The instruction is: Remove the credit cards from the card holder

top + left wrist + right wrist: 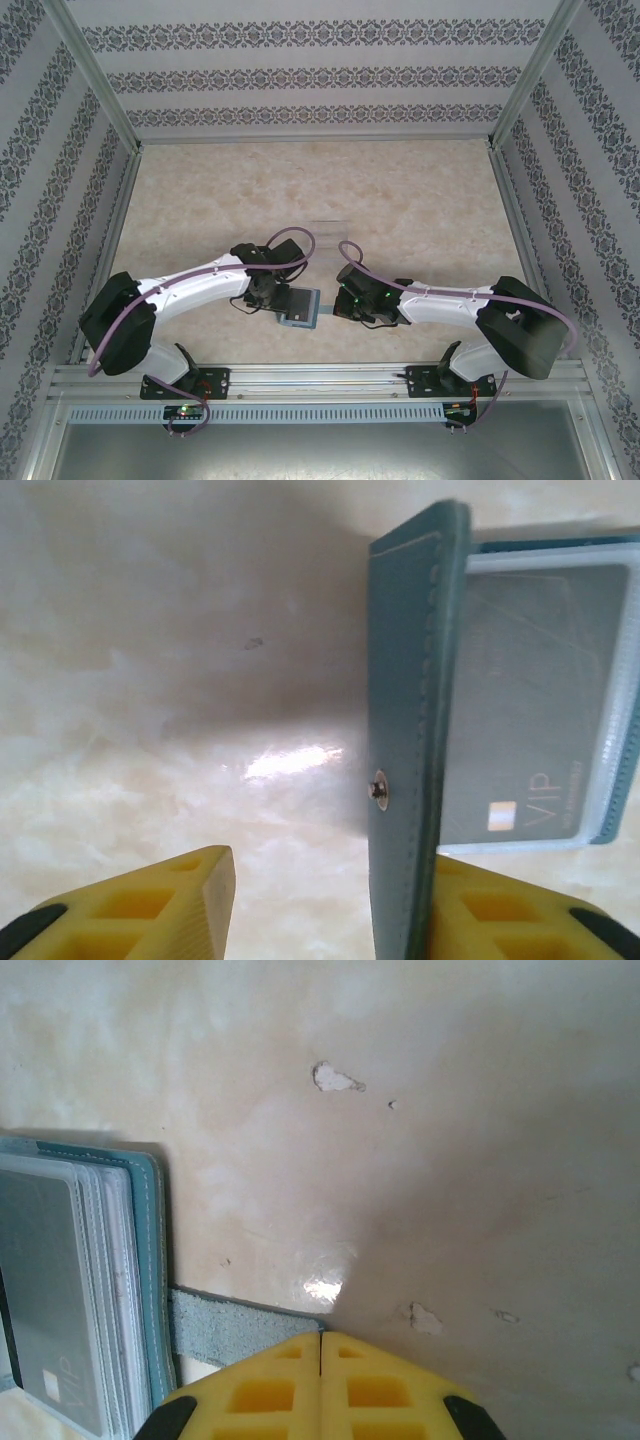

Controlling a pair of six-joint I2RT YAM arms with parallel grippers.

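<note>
The teal-blue card holder point(300, 307) lies open on the table between my two grippers. In the left wrist view its cover flap point(405, 730) stands on edge between my left gripper's point(330, 878) yellow fingers. The flap rests against the right finger point(500, 905), with a wide gap to the left one. A dark grey credit card point(530, 720) marked VIP sits in a clear sleeve. My right gripper point(320, 1338) is shut on the holder's grey-blue strap point(235, 1325), beside the card holder point(150, 1260) and the same card point(40, 1290).
A faint clear plastic box point(328, 222) sits farther back at mid-table. Metal frame rails point(300, 378) run along the near edge, and patterned walls close in the sides and back. Small chips point(335, 1078) mark the pale tabletop.
</note>
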